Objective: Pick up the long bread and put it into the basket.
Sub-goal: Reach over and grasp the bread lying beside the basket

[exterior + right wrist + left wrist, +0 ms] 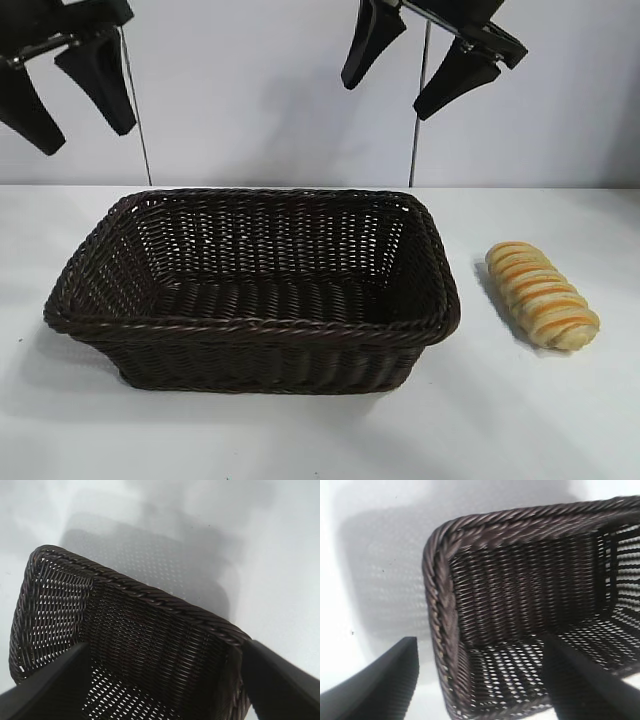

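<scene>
The long bread (pixel 541 294) is seen lying on the desk (pixel 560 420) toward its right edge, just beside the right end of the basket (pixel 250 325) and apart from it; nothing is held yet. The basket is set at the middle of the desk, and nothing is seen inside it. Above its far right corner the right gripper (pixel 432 57) is held with jaws spread and empty; above the far left corner the left gripper (pixel 62 83) hangs likewise open. The pick is judged not yet begun. A descent over the basket's braided rim could snag it and shove the basket into the loaf; a grasp across the ridged crust could slip.
</scene>
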{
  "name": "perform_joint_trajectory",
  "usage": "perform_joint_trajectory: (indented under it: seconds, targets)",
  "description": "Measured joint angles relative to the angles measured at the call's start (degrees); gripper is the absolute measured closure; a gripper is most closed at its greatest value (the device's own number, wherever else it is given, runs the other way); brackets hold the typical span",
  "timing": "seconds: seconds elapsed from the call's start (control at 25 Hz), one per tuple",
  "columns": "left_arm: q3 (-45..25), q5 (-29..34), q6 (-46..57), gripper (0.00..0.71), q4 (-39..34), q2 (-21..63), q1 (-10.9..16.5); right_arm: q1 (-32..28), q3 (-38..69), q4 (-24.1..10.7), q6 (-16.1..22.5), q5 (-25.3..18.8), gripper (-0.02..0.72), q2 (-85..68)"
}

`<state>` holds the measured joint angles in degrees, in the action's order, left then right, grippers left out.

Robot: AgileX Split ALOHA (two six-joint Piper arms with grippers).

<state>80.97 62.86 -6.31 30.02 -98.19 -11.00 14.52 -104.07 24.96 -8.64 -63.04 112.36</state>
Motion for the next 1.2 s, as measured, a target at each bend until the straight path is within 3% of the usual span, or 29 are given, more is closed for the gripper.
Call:
perform_joint_trajectory:
  seconds: [0.6,0.92,1.2]
  targets:
    - [-1.6,-6.8,0.0,0.202,10.4,-0.8,-0.1,0.0,0.0,0.0,0.0,0.0,0.113,0.0]
    - [-1.7,-10.2,0.0,0.202,10.5,-4.1,-5.3,0.0,0.0,0.0,0.0,0.0,0.113,0.0]
    - [-1.7,-10.6,0.0,0.202,9.1,-5.2,-5.3,0.0,0.0,-0.1,0.0,-0.2,0.113,0.0]
